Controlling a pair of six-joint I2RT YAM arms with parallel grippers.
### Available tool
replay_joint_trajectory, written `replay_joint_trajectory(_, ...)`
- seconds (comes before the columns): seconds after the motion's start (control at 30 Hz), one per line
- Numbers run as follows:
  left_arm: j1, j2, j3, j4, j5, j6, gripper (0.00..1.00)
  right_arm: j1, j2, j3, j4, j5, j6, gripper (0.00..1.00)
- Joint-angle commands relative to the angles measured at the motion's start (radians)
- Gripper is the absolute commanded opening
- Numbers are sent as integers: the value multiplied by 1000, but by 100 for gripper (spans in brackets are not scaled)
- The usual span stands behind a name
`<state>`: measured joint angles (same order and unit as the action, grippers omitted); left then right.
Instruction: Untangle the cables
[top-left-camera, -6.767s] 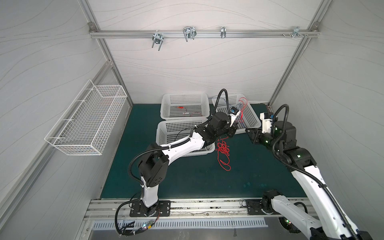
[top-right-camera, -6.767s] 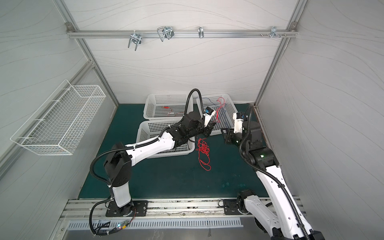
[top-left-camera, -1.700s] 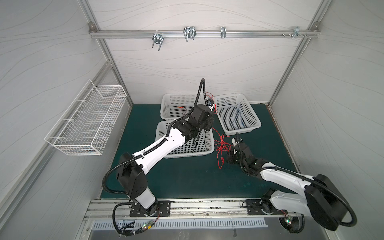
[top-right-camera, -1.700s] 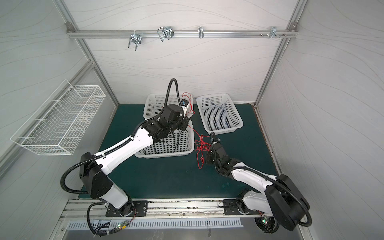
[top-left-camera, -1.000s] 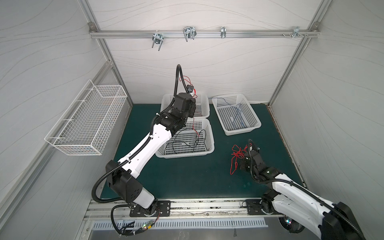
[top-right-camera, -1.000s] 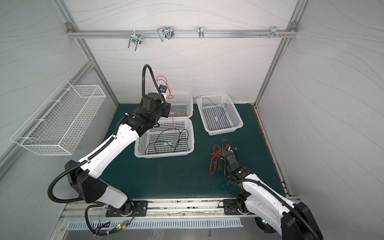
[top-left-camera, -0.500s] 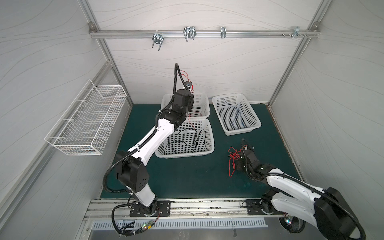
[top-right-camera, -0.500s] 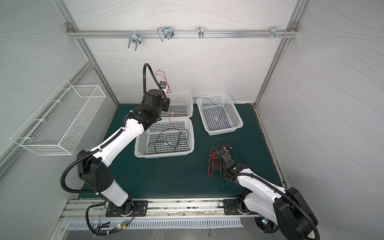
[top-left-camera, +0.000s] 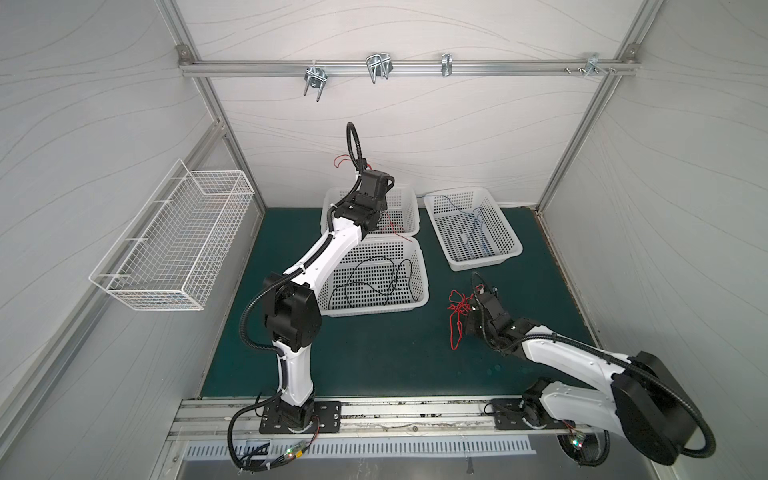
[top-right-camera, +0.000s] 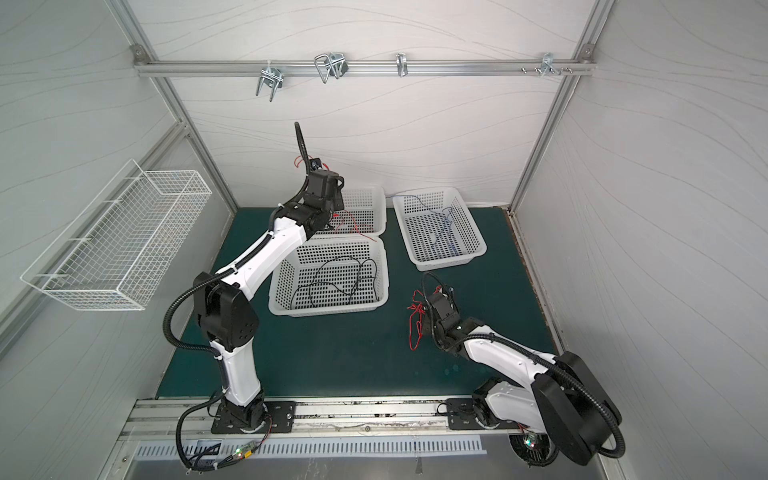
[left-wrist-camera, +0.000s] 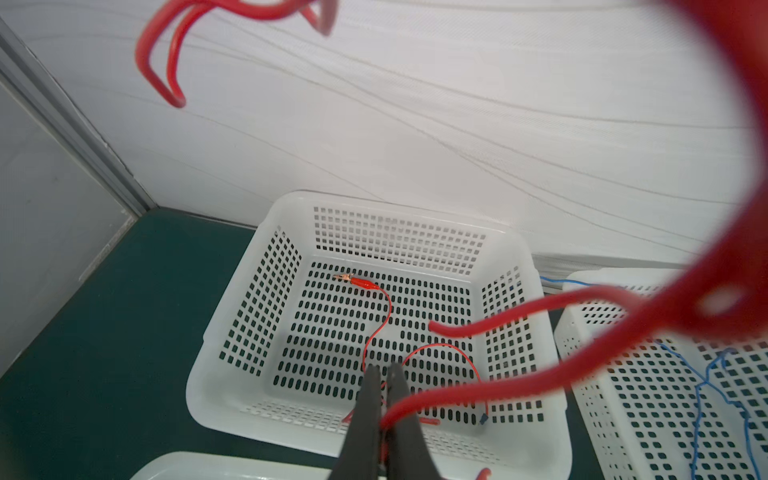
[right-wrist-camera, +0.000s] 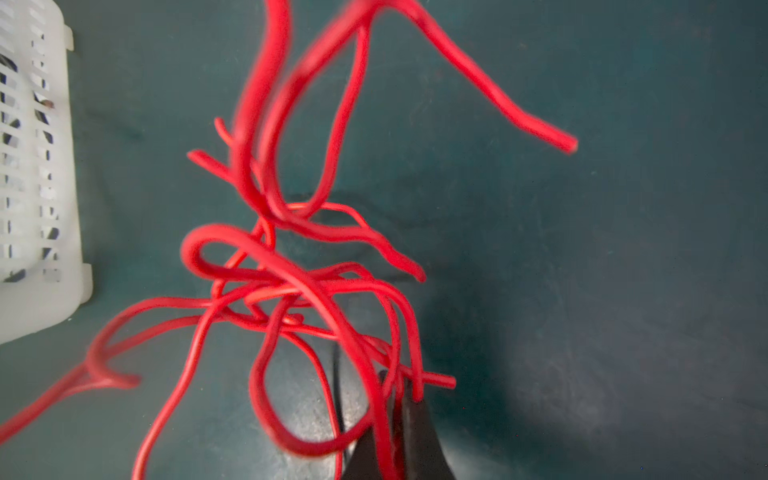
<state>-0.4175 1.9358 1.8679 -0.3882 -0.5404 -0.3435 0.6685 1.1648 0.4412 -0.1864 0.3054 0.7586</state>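
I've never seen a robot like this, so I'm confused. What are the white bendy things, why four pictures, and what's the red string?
The white bendy things are two robot arms, each ending in a gripper: a pincer with two fingers. Two pictures look down on the whole booth from above. The other two come from small cameras on the arms' wrists, so the pincers look huge. The red string is thin cable. The left gripper is pinched shut on one red cable, high above a white basket with a loose red cable inside. The right gripper is shut on a red tangle over the green mat. A near basket holds black cables; a right basket holds blue cables.
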Motion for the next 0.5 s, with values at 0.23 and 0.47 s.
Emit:
replay_joint_trajectory(0.23, 52, 141, 102, -33, 30, -220, 0, 19, 48, 36, 28, 2, -4, 0)
replay_joint_trajectory(0.47, 52, 246, 170, -89, 17, -106, 0, 32, 81, 47, 39, 1, -1, 0)
